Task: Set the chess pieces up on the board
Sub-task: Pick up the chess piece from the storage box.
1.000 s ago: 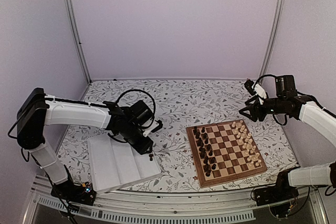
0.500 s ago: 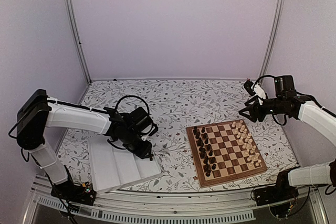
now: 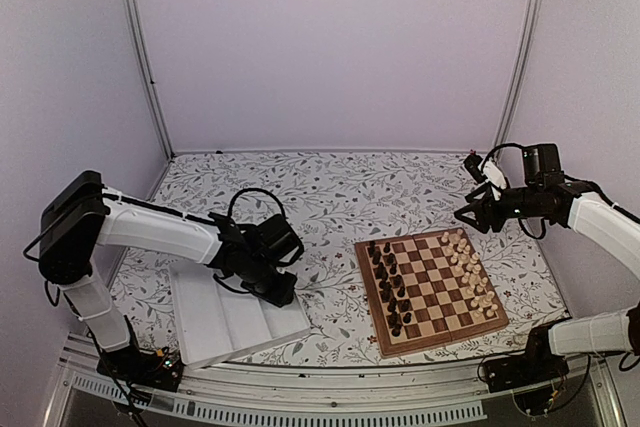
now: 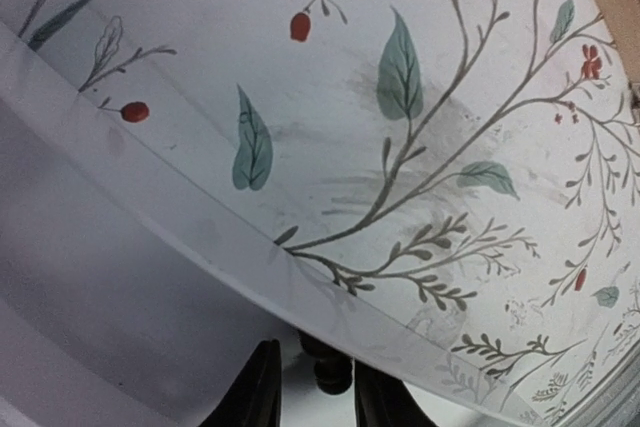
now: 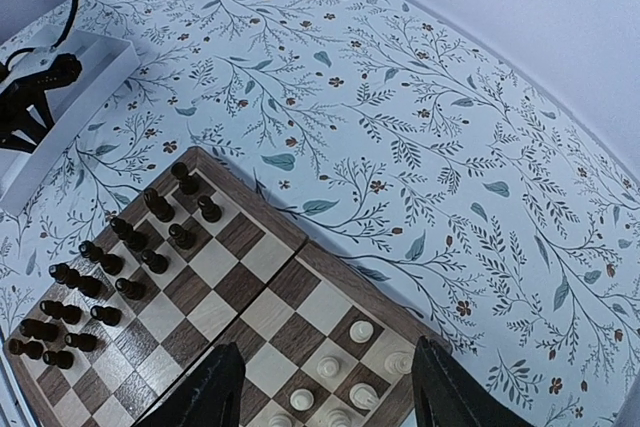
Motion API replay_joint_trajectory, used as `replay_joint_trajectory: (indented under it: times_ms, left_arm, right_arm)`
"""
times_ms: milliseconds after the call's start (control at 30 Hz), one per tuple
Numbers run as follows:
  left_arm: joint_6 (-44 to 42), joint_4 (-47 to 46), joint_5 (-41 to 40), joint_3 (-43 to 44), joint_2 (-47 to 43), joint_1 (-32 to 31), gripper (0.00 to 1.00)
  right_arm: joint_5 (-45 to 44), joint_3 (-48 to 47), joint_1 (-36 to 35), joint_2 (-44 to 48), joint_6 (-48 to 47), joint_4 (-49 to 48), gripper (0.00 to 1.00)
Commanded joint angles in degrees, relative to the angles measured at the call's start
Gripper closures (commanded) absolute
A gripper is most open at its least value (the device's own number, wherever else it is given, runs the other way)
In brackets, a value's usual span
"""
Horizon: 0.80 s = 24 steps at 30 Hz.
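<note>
Within the last second the left gripper (image 4: 313, 355) had sunk into the white tray (image 3: 220, 322) — jaws open around a dark chess piece (image 4: 330, 375), not yet pinching. The right gripper (image 5: 325, 347) hung open above the nearly set board (image 3: 430, 283).

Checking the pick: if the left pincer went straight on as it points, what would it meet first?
Probably the dark chess piece between the fingers of the left pincer, then the white tray under it; depth is unclear.
</note>
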<state>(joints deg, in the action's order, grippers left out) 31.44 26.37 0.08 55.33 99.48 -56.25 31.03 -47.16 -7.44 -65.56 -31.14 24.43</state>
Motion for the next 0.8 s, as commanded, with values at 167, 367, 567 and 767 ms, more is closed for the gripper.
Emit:
replay_joint_trajectory:
  times_ms: [167,367,567,767]
  left_arm:
    - [3.3,4.5,-1.6,-1.8,2.5,-1.2,0.84]
    - [0.6,6.2,-0.5,-2.6,0.9,-1.3,0.98]
    - [-8.0,9.4,2.1,0.9,-4.6,0.7,1.0]
    - [-17.0,12.6,14.3,7.7,-9.1,5.1,0.99]
  right_arm:
    - [2.0,0.4,0.0,0.1,-0.5,0.9,0.4]
    - [3.1,0.0,0.0,0.0,-0.7,1.4,0.41]
    - [12.4,-3.3,-0.6,0.8,-5.4,6.4,0.43]
    - [9.5,-10.3,-13.9,-2.3,-12.9,13.4,0.43]
